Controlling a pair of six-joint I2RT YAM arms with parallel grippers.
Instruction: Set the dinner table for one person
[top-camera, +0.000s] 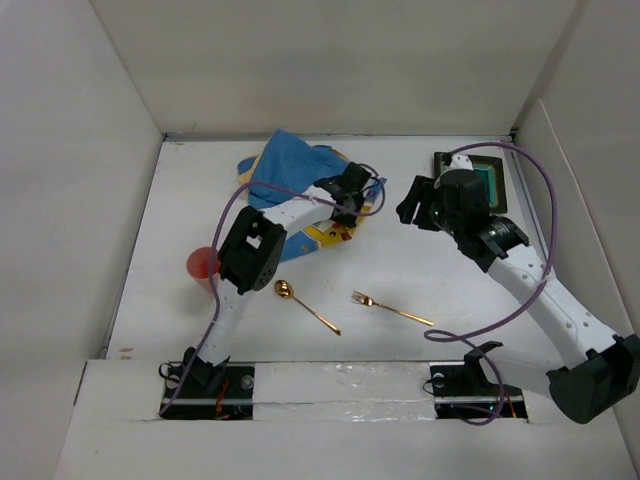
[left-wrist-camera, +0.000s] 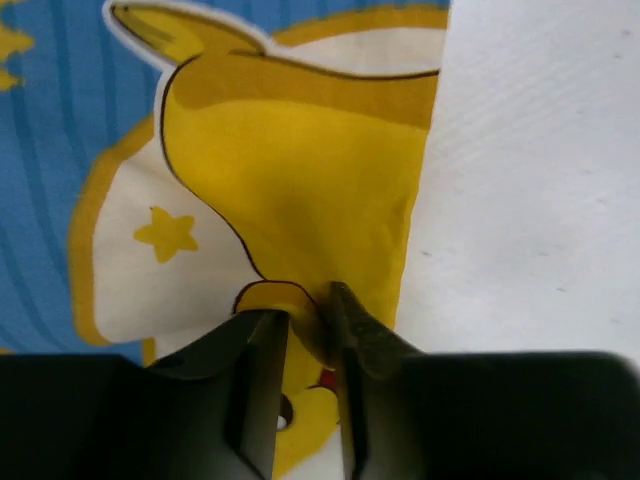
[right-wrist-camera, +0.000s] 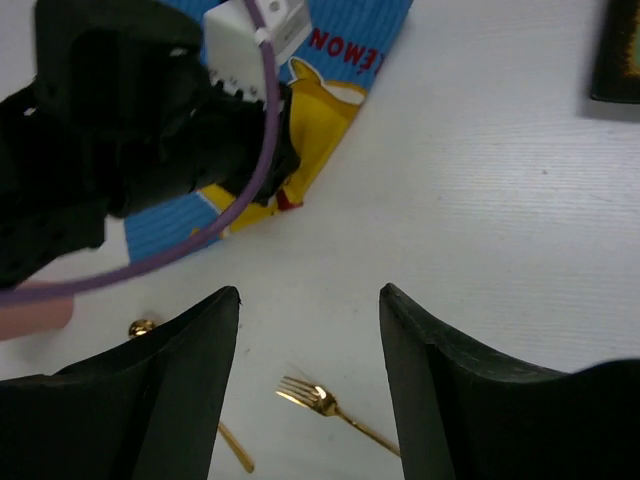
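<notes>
The dinner table (top-camera: 430, 265) is a white tabletop. A crumpled blue placemat (top-camera: 292, 162) with a yellow cartoon figure lies at its back centre. My left gripper (top-camera: 351, 208) sits at the placemat's near right corner. In the left wrist view this left gripper (left-wrist-camera: 310, 325) is slightly open around a raised fold of the yellow cloth (left-wrist-camera: 290, 190). My right gripper (top-camera: 410, 210) hovers just to its right, above bare table. Seen from its wrist, the right gripper (right-wrist-camera: 310, 300) stands open and holds nothing. A gold fork (right-wrist-camera: 322, 400) lies below and beyond its fingertips.
A gold spoon (top-camera: 300, 300) and the gold fork (top-camera: 392, 308) lie near the front middle. A red cup (top-camera: 203, 265) stands at the left beside the left arm. A dark square plate (top-camera: 490, 182) sits at the back right, behind the right wrist. White walls enclose the table.
</notes>
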